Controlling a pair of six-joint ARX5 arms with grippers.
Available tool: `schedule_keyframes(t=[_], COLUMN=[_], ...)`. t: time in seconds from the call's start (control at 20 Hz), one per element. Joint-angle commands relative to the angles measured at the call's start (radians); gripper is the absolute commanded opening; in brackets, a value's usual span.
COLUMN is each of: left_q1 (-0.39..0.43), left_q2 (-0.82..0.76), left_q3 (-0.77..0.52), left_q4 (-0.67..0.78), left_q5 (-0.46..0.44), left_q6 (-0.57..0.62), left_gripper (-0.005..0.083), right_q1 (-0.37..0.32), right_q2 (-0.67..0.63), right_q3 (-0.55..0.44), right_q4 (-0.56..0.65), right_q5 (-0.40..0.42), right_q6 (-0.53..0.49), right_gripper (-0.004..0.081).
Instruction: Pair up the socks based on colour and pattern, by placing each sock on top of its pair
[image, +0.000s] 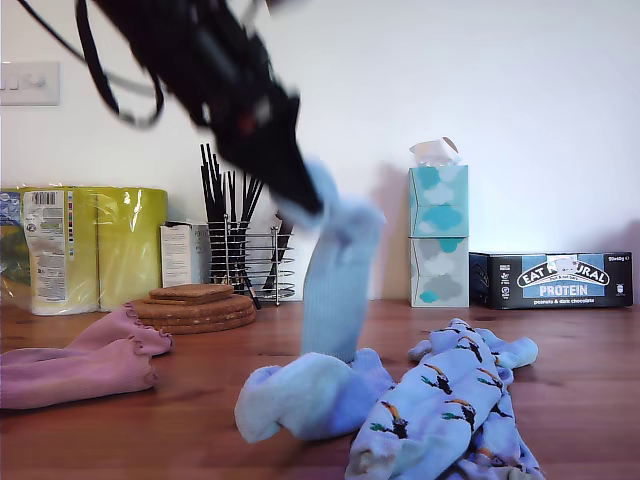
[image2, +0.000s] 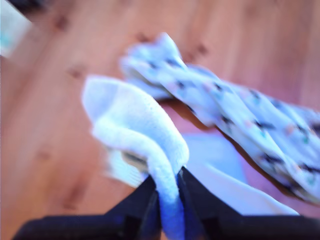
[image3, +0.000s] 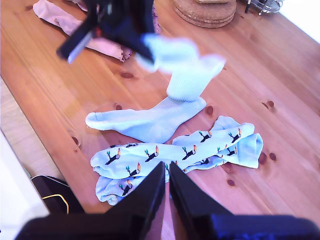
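My first gripper (image: 305, 200) (image2: 169, 200) is shut on one end of a plain light blue sock (image: 340, 280) (image2: 135, 120) (image3: 187, 70), which hangs down over the other plain blue sock (image: 300, 395) (image3: 145, 122) lying on the table. The two touch. Two toucan-print socks (image: 440, 400) (image2: 240, 110) (image3: 175, 155) lie stacked toward the exterior view's right. Two pink socks (image: 80, 365) (image3: 65, 20) lie at the exterior view's left. My second gripper (image3: 166, 175) hovers high above the toucan socks, shut and holding nothing.
Behind the socks in the exterior view are a stack of cork coasters (image: 195, 305), a wire rack with black utensils (image: 245, 255), a yellow wrapped pack (image: 90, 245), stacked tissue boxes (image: 438, 235) and a protein bar box (image: 550, 280). A black bag (image3: 55, 197) lies beyond the table edge.
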Motion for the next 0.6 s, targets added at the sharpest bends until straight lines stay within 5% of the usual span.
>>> schedule_keyframes(t=[0.0,0.55], left_q1=[-0.005,-0.037], left_q2=[0.071,0.016], left_q3=[-0.019,-0.018], left_q4=[-0.047,-0.396], left_q5=[0.028,0.161], left_q6=[0.019,0.007], left_gripper=[-0.0024,-0.0024], right_q1=[0.002,0.002], right_q2=[-0.001,-0.001], right_q3=[-0.004,-0.004], right_q4=[0.006,0.016], right_q5=[-0.004,-0.004], right_q6=[0.002,-0.008], right_gripper=[-0.0013,-0.0013])
